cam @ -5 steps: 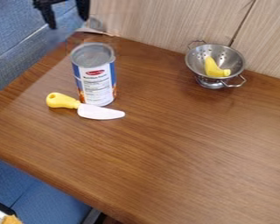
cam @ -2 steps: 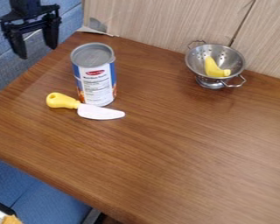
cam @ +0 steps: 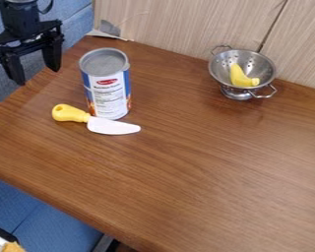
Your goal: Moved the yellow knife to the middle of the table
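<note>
The black gripper (cam: 38, 76) hangs at the upper left, over the table's left edge, open with nothing between its fingers. It is above and to the left of the knife and does not touch it. The knife (cam: 111, 126) lies flat on the left part of the wooden table (cam: 206, 172), its yellow handle pointing left and its white blade pointing right. The blade's base lies right in front of the can's foot; whether they touch I cannot tell.
A tall can (cam: 108, 88) with a white and blue label stands upright just behind the knife. At the back right a metal colander (cam: 263, 69) holds a yellow toy banana (cam: 239, 77). A wood-grain panel (cam: 186, 22) borders the table's back.
The gripper has come down from the top edge and moved left, and more of the arm shows above it. Knife, can and colander have stayed put.
</note>
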Robot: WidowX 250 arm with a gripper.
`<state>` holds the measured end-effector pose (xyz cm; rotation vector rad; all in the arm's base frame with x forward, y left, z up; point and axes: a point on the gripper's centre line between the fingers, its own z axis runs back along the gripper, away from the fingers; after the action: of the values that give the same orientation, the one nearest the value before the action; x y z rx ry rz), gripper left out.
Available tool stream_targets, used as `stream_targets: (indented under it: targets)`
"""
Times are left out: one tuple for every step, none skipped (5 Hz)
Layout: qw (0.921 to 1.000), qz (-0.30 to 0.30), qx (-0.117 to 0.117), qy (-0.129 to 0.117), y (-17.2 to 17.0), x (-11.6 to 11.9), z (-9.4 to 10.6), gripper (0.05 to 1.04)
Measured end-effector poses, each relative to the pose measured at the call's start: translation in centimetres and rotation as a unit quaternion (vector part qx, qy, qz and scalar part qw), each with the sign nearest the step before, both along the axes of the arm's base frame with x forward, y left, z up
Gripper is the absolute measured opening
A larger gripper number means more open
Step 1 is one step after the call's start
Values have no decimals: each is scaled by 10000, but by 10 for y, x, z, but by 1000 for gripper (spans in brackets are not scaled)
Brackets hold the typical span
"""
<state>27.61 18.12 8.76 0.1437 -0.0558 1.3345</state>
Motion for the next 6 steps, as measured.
stream_targets:
  targets:
    - [10000,43,45,-11,-5,-8,-9,1001]
    - [10000,63,11,24,-18,-16,-22,1001]
    - [10000,73,22,-27,-27,-20,-33,1001]
    - [9998,22,-52,-202,-42,-20,-39,1001]
    - [9994,78,-80,-318,-51,-18,-45,1001]
    - [9992,89,-40,-382,-58,-15,-47,1001]
